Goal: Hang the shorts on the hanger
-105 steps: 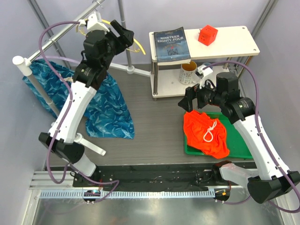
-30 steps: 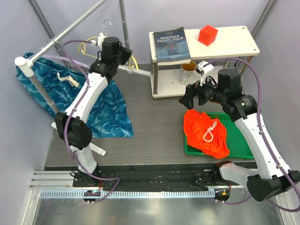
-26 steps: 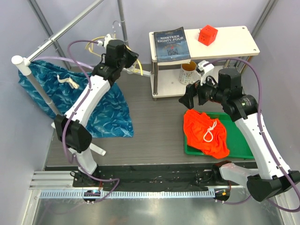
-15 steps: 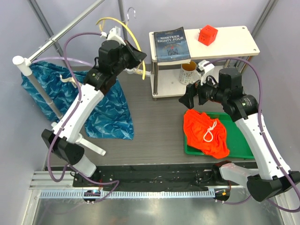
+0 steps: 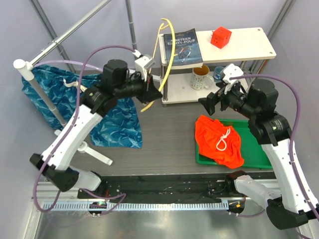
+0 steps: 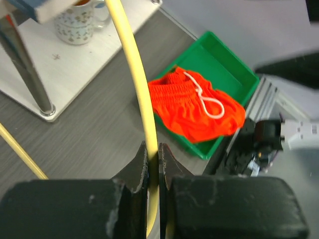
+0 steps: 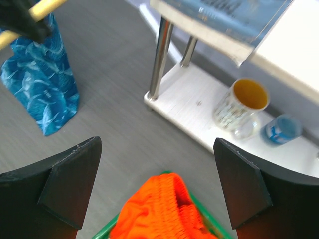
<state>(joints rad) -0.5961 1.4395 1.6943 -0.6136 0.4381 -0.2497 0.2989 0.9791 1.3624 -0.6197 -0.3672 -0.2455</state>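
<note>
at the far left the blue wave-patterned shorts (image 5: 112,119) hang by the metal rail (image 5: 75,27). the left gripper (image 5: 153,93) reaches toward the middle, its fingers pinched tight on the thin yellow hanger (image 5: 171,45), whose bar rises in front of the book (image 5: 182,46) on the white shelf unit (image 5: 249,47). in the left wrist view the bar sits squeezed between the black pads (image 6: 172,172). further right, the right gripper (image 5: 212,102) hovers with its fingers spread wide, holding nothing, high above the table, behind the orange-red shorts (image 5: 218,141). these lie bunched in the green tray (image 5: 256,149), spilling over its left rim, white cord on top.
</note>
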